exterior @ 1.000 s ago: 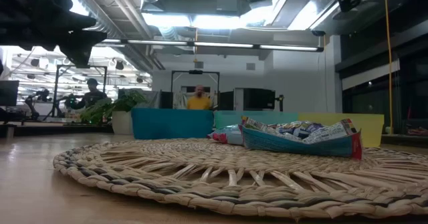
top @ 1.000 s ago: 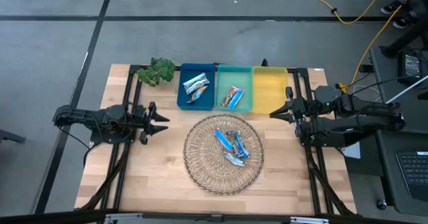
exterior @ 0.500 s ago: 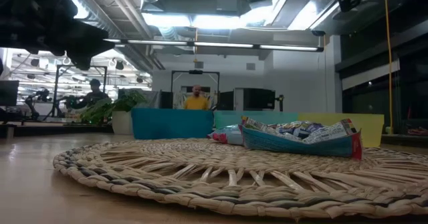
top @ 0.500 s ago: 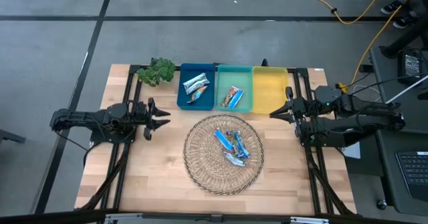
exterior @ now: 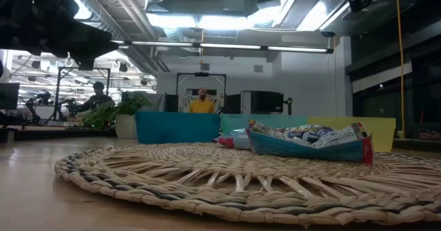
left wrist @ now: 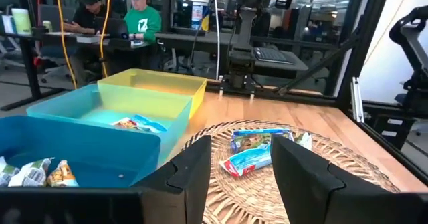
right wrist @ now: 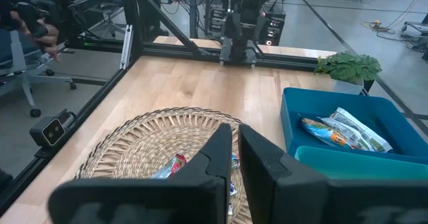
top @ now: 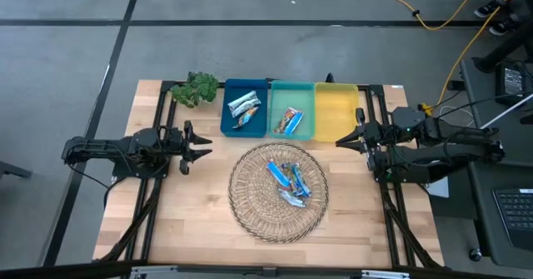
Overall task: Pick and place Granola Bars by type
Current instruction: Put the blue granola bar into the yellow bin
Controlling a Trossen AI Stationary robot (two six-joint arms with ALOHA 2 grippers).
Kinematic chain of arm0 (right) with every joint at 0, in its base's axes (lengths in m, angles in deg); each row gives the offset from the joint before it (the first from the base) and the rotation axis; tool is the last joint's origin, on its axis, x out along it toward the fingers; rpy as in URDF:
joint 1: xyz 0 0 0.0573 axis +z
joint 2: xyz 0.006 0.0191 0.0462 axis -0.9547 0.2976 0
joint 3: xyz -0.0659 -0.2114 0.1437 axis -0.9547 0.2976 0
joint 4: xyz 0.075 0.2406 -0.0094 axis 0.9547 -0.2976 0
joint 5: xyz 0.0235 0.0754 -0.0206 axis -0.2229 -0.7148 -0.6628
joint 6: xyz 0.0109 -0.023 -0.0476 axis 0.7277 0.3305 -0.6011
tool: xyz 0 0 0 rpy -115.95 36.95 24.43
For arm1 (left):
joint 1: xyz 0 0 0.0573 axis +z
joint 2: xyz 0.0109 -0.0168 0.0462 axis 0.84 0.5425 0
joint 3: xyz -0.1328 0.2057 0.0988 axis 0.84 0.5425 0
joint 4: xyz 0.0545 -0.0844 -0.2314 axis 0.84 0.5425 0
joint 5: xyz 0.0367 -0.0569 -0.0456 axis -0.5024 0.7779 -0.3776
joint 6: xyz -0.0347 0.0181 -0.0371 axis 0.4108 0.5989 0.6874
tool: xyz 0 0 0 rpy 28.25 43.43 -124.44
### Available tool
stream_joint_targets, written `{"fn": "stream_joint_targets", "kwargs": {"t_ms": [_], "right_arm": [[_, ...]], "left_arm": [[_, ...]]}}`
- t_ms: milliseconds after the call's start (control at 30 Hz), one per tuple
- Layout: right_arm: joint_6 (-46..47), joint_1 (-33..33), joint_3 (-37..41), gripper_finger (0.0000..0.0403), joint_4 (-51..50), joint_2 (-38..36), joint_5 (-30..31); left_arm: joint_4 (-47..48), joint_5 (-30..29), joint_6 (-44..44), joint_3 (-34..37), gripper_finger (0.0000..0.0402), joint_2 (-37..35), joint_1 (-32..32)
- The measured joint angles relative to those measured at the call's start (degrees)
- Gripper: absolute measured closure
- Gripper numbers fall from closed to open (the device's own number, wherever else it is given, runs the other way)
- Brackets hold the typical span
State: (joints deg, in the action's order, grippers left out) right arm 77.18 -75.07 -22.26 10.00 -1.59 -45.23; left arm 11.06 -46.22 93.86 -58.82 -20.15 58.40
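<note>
Several blue and silver Granola Bars lie in a heap on the round woven mat; the low view shows them as a pile. More bars lie in the dark blue bin and the teal bin; the yellow bin holds none. My left gripper hovers open at the table's left, pointing at the mat. My right gripper hovers shut at the right, beside the yellow bin. Neither touches anything.
A green leafy plant stands at the far left of the bins. Black frame rails run along both table sides. Bare wood lies near the mat's front. People sit in the room beyond.
My left arm has barely moved; its fingers stay open. The right arm and the bars have kept still.
</note>
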Motion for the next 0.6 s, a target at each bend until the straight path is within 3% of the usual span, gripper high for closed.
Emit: {"fn": "stream_joint_targets", "kwargs": {"t_ms": [167, 600], "right_arm": [[0.00, 0.01, 0.00, 0.0370, 0.00, 0.00, 0.02], [0.00, 0.00, 0.01, 0.0370, 0.00, 0.00, 0.00]], "left_arm": [[-0.01, -0.23, -7.04, 0.00, 0.0256, 0.00, 0.00], [-0.50, -0.27, -7.16, 0.00, 0.0254, 0.00, 0.00]]}}
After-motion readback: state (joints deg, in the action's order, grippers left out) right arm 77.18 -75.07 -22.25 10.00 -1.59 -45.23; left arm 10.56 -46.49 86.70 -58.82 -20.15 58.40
